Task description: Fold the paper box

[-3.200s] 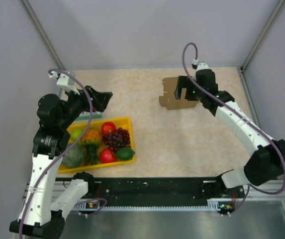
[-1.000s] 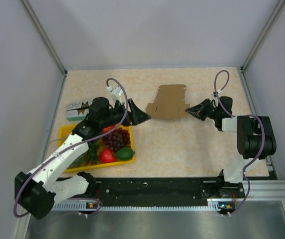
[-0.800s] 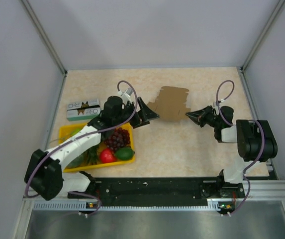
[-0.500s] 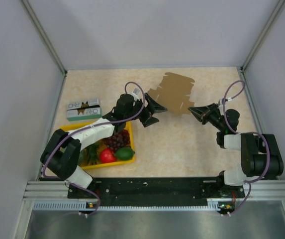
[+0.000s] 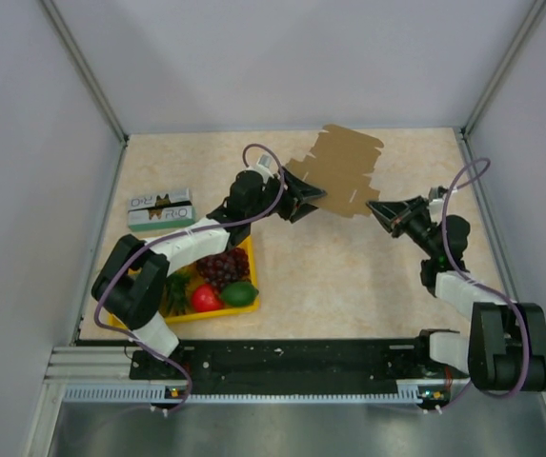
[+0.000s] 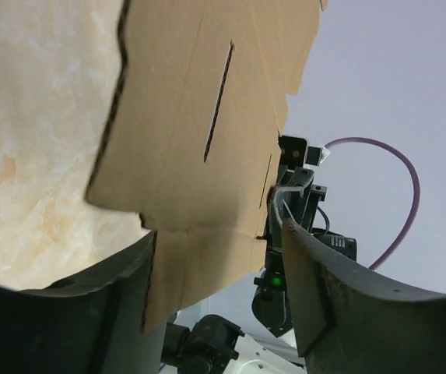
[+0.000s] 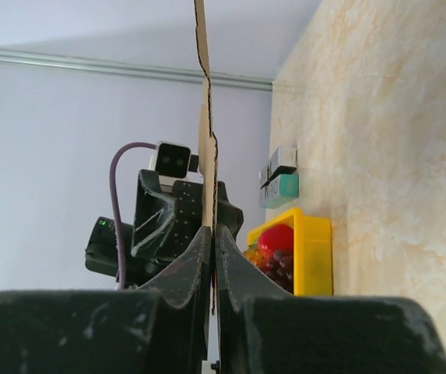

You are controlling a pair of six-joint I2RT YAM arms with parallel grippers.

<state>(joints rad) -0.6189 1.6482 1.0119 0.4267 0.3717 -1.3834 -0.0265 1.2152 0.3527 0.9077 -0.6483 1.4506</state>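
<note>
Hanging tilted above the table (image 5: 349,276) near its far edge, the flat kraft paper box (image 5: 342,171) is held only by the right gripper (image 5: 375,207), fingers clamped on its right edge. The left gripper (image 5: 313,195) flanks the left flap, fingers apart. One thin pinch could let the sheet pivot, slip or crease off-score.

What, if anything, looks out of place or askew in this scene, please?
The paper box, an unfolded flat sheet, hangs tilted above the table: the right gripper pinches its right edge, and its left edge sits between the open jaws of the left gripper. Nothing looks spilled or torn.
</note>
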